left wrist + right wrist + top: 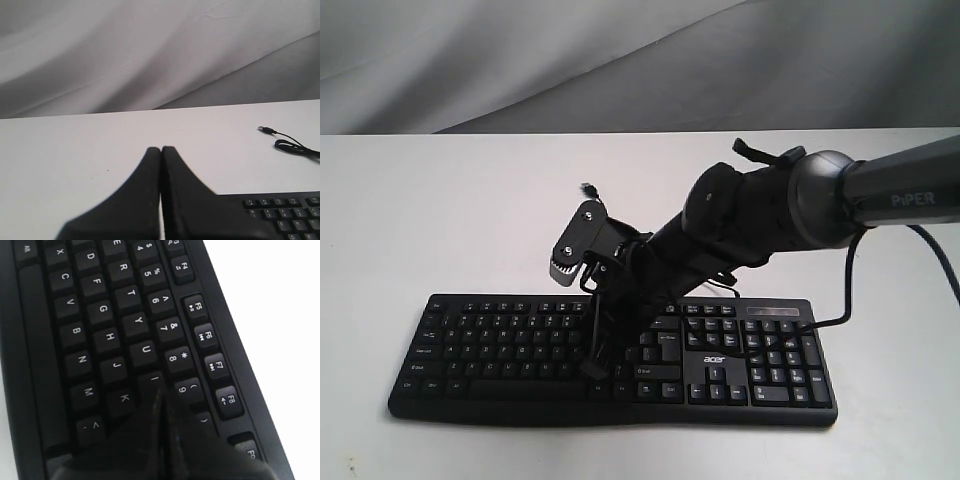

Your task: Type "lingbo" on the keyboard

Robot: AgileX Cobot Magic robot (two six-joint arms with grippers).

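While its two black fingers sit pressed together into one blunt point, the right tool (160,395) noses down at the letter rows of the keyboard (100,315). Its tip lies at the edge of the I key (154,379). Whether it touches the cap or hovers just above it cannot be told.

The step in hand looks to be the "i" of "lingbo". To do it well, the point should drop straight onto the middle of that cap, clear of its neighbours. It should press once, briefly, and lift cleanly so that no letter repeats. The N key (81,360), next in the word, lies near, two rows toward the space bar.

The left tool (161,150), also closed with no gap between its fingers, hangs above the bare white surface (75,150), off one corner of the keyboard.

The keyboard is wide, black, full-size plastic with white legends. It lies flat toward the near side of the surface in the exterior view, with a draped grey cloth (620,60) behind. The number pad (775,365) is at its right end, and a white acer logo (712,360) sits beside it. The right arm (880,190) reaches in over that end. A thin black cable (295,146) trails behind to a loose USB plug (265,130) lying on the surface.
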